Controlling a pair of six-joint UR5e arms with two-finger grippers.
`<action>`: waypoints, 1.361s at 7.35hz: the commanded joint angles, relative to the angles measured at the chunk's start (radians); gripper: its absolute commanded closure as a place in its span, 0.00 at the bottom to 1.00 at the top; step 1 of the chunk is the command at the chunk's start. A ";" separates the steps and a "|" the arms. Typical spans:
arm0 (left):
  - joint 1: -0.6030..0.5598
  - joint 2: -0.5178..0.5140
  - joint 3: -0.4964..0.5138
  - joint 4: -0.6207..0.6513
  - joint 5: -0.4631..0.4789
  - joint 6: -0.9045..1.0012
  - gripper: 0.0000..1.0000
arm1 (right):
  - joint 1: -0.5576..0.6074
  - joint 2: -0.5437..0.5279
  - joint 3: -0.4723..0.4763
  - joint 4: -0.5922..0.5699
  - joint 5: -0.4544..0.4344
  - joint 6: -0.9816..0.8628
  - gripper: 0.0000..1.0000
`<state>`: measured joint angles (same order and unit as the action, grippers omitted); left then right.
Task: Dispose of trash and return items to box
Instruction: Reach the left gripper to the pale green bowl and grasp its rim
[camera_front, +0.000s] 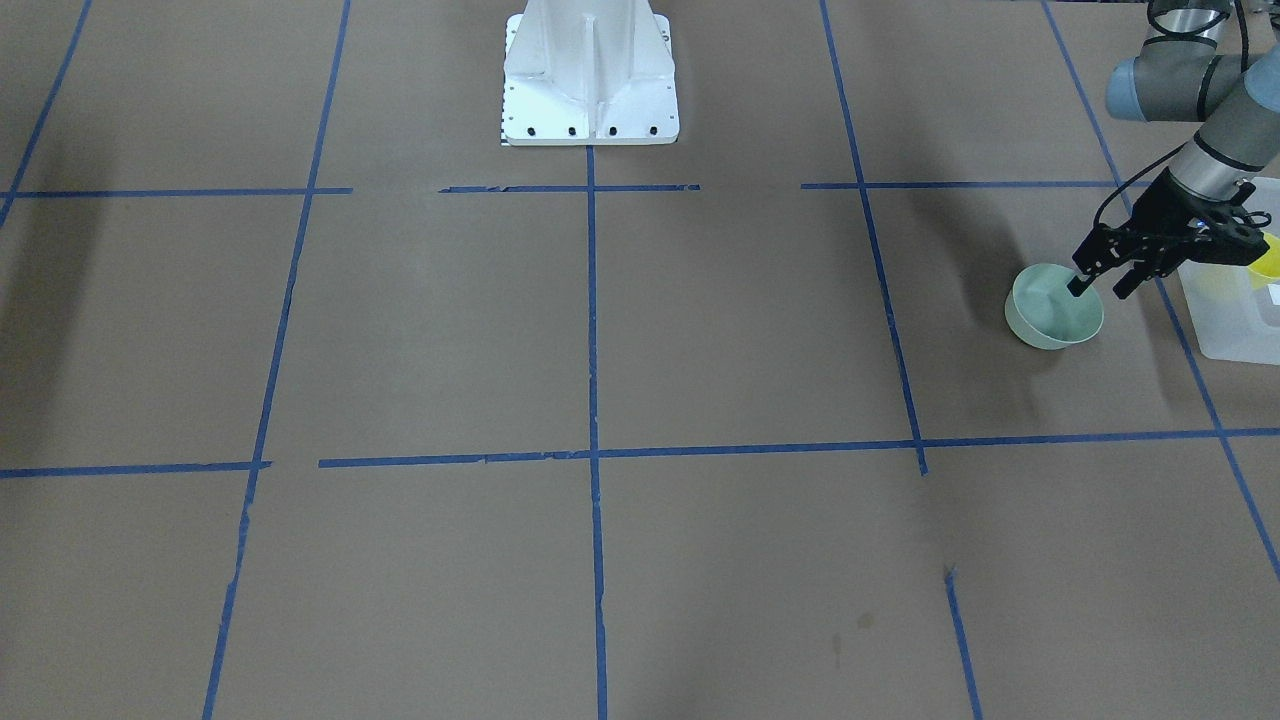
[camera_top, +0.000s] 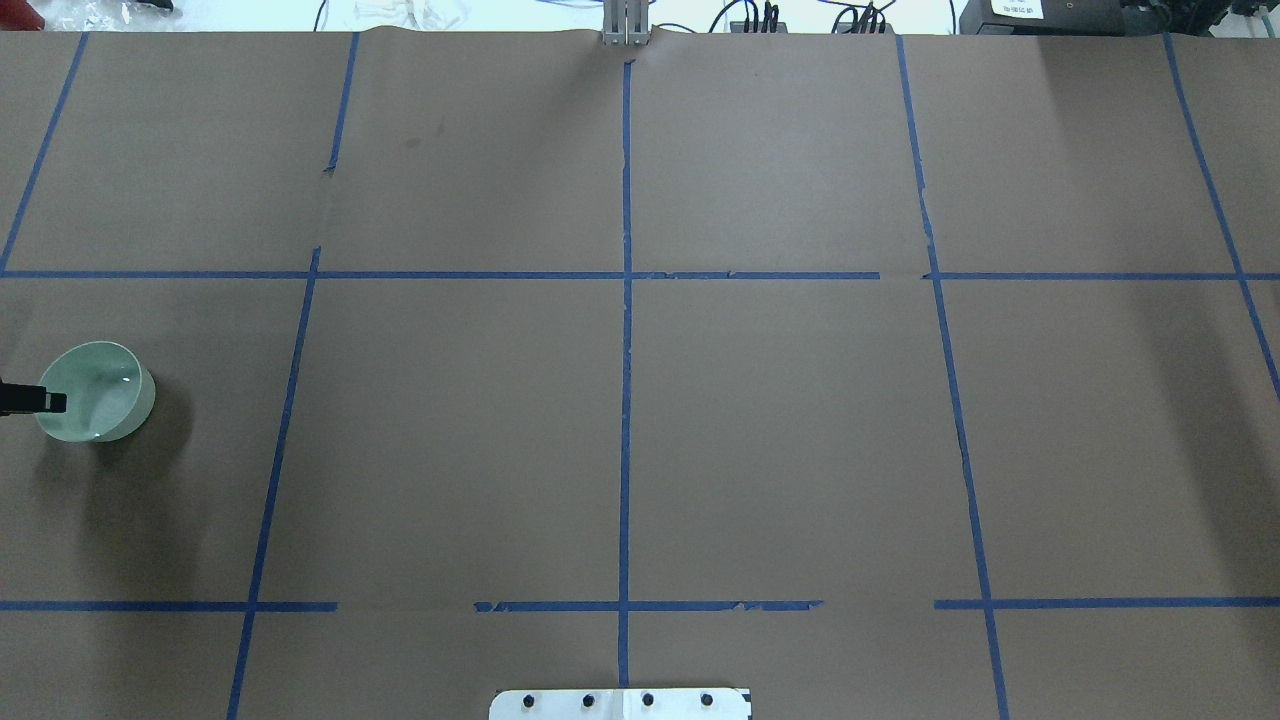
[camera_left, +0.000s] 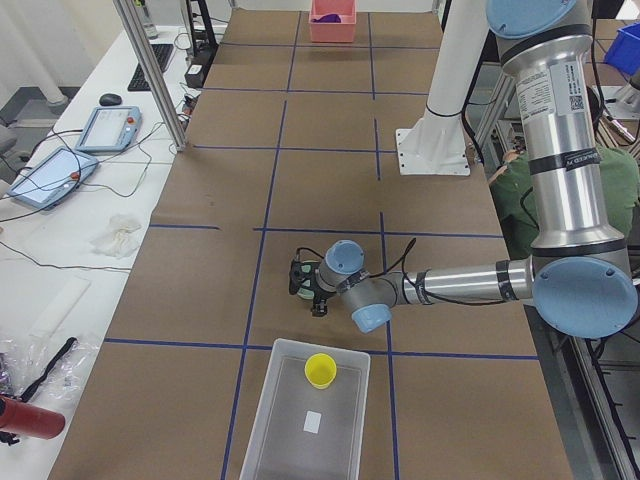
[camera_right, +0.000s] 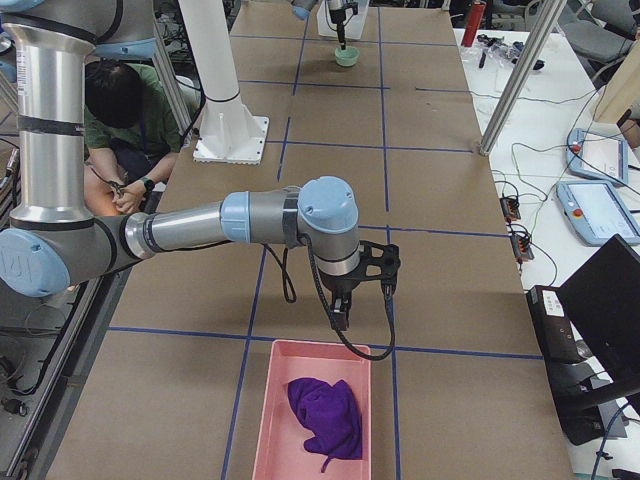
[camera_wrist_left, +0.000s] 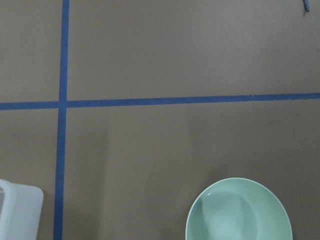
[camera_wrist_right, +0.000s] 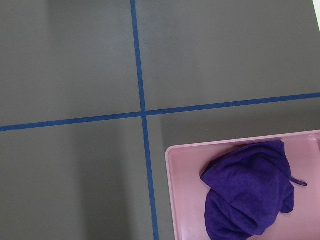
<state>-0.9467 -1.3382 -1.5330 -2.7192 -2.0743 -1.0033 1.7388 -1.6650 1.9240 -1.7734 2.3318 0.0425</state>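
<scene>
The pale green bowl (camera_front: 1050, 312) stands on the brown table next to the box (camera_front: 1235, 320), a frosted-white bin at the edge of the front view. My left gripper (camera_front: 1103, 285) is open and straddles the bowl's rim on the box side, one finger inside and one outside. The overhead view shows the bowl (camera_top: 100, 390) with one fingertip (camera_top: 45, 402) in it. The yellow cup (camera_left: 320, 370) stands inside the box (camera_left: 300, 440). The left wrist view shows the bowl (camera_wrist_left: 239, 212) and a box corner (camera_wrist_left: 17, 210). My right gripper (camera_right: 340, 318) hangs over the table; it is open.
A pink tray (camera_right: 275, 430) holding a purple cloth (camera_right: 325, 415) lies at the table's right end, just below the right gripper; both show in the right wrist view (camera_wrist_right: 185, 200) (camera_wrist_right: 247, 195). The white robot base (camera_front: 590, 70) stands at the back middle.
</scene>
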 joint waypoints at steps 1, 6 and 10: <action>0.008 -0.013 0.010 -0.001 0.005 -0.005 0.77 | -0.047 0.001 0.035 -0.001 0.018 0.037 0.00; 0.011 0.026 -0.070 0.007 -0.064 0.005 1.00 | -0.165 -0.044 0.029 0.052 0.064 0.036 0.00; -0.091 0.056 -0.127 0.059 -0.234 0.114 1.00 | -0.275 -0.067 0.020 0.086 -0.027 0.051 0.00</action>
<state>-0.9931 -1.2882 -1.6561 -2.6995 -2.2696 -0.9632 1.4827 -1.7199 1.9457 -1.7086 2.3643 0.0939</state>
